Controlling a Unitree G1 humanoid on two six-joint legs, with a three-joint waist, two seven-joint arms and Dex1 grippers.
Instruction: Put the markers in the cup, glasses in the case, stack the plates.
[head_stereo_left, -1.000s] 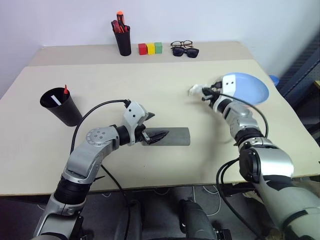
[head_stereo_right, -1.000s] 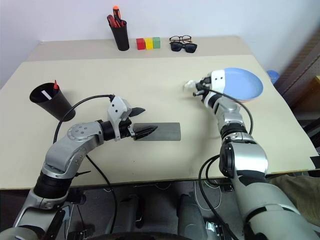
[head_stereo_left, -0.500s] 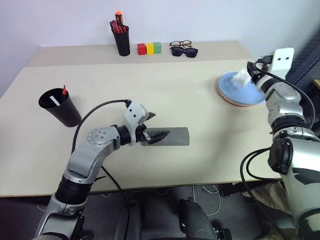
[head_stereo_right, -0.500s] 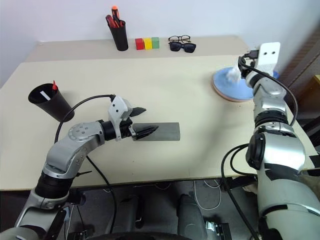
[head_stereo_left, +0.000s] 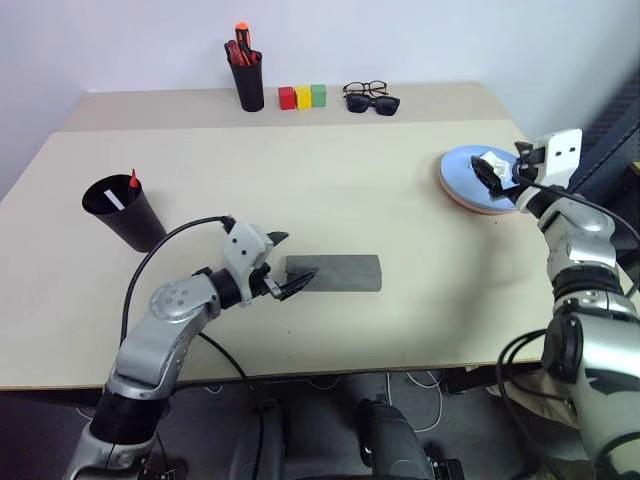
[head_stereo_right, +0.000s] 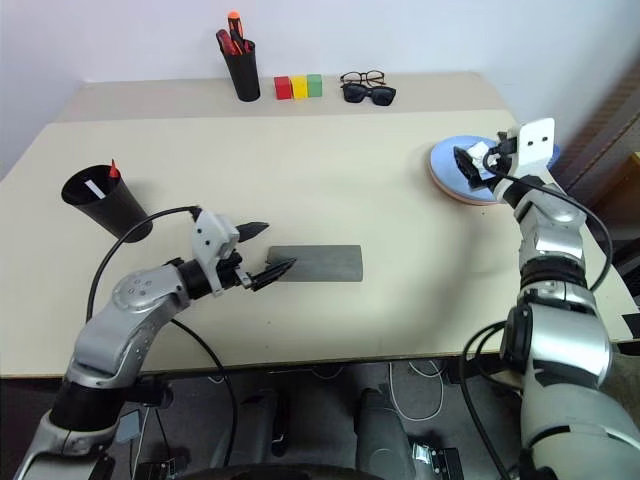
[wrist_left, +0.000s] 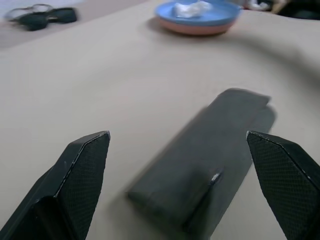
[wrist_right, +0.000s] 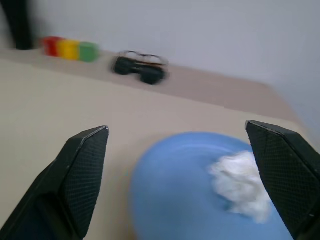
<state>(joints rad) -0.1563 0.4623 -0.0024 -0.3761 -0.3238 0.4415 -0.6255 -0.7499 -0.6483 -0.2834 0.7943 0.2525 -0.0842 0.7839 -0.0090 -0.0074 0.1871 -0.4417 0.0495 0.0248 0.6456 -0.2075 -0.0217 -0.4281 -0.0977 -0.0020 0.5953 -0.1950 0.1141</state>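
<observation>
The blue plate sits stacked on the pink plate at the table's right edge, a white wad in it. The right gripper hovers over it, jaws wide, empty. The closed case lies mid-table just before the left gripper, also spread and empty.

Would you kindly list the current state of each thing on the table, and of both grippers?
Grey felt-like rectangular case: shut, lying flat.
Light blue round plate: stacked on the salmon pink plate, white crumpled wad in it.
Wide black tapered cup: upright, two markers inside.
Thin dark-rimmed eyeglasses: beside the black sunglasses, not in the case.
Left gripper: open, empty.
Right gripper: open, empty.
</observation>
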